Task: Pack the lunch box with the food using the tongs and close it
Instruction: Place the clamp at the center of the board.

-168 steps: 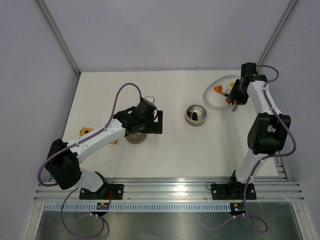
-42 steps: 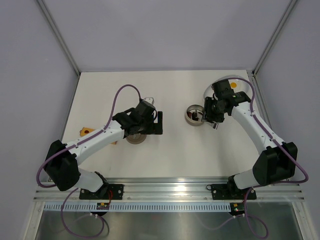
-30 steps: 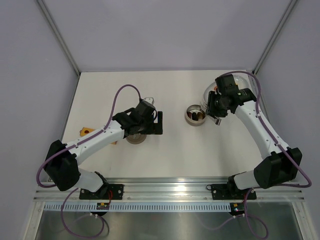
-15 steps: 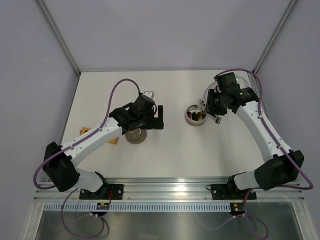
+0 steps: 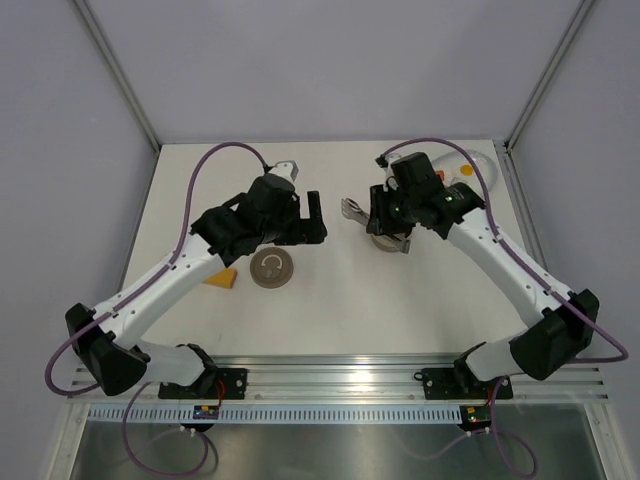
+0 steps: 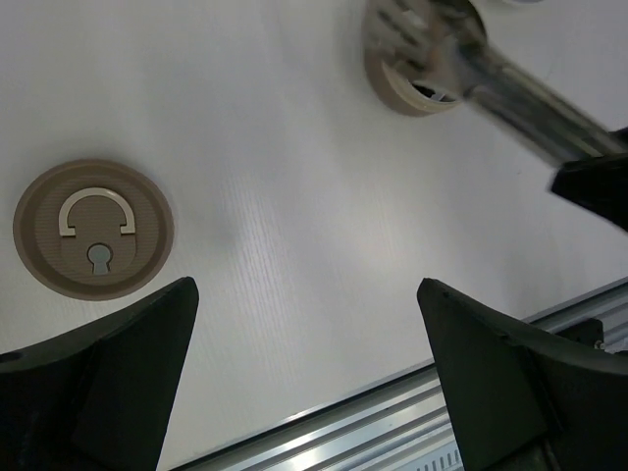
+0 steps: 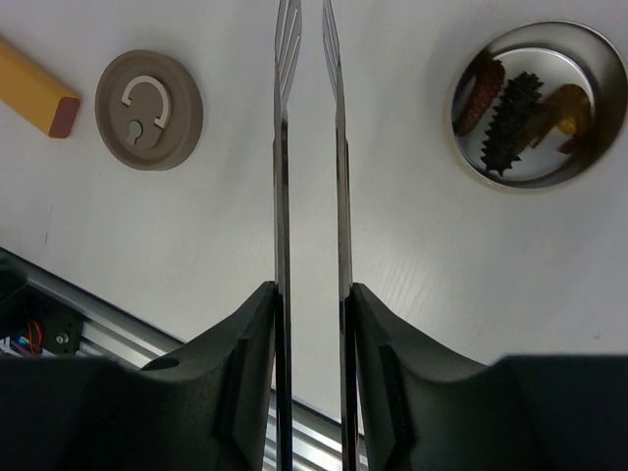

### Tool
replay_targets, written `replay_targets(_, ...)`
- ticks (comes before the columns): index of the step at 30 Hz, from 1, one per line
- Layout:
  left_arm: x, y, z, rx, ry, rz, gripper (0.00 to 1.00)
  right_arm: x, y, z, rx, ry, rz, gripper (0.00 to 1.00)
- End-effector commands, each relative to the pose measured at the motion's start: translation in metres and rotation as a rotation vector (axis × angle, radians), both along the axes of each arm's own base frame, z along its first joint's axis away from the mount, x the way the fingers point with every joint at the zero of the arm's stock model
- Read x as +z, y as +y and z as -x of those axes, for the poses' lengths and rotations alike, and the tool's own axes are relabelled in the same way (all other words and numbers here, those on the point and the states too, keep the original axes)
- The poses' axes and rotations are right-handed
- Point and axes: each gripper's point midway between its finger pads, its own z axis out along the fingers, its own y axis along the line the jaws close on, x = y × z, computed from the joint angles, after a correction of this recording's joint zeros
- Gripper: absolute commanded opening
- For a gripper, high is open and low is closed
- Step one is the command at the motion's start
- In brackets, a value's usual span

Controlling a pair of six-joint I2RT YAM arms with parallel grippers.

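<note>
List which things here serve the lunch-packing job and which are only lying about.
For the job: steel lunch box, three food pieces in it, tongs in the right gripper, round lid, white plate holding an orange piece.
Lying about: orange-yellow block near the lid.

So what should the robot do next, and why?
Probably lower the left gripper, jaws wide open, onto the lid and grip it. The steel tin already holds three food pieces. The tongs in the right gripper carry nothing, and the lid lies flat on the table, apart from the tin.
</note>
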Motion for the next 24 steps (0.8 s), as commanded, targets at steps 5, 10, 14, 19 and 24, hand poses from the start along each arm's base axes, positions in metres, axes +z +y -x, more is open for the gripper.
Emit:
replay_targets(5,0.081,0.017,0.007,0.051,-0.148,0.141,0.99,-0.036,0.055,-0.057,-0.043,-0.104,0.022,0.4)
replay_targets(10,0.096,0.038,0.013,0.115,-0.195,0.162,0.99,-0.067,0.083,-0.086,-0.055,-0.165,0.044,0.41)
replay_targets(14,0.1,0.047,0.015,0.15,-0.215,0.172,0.99,-0.098,0.107,-0.1,-0.06,-0.199,0.085,0.43)
replay_targets(19,0.101,0.053,0.019,0.158,-0.219,0.174,0.99,-0.131,0.129,-0.109,-0.058,-0.19,0.086,0.51)
replay_targets(24,0.103,0.058,0.02,0.17,-0.232,0.165,0.99,-0.137,0.141,-0.106,-0.033,-0.169,0.075,0.71)
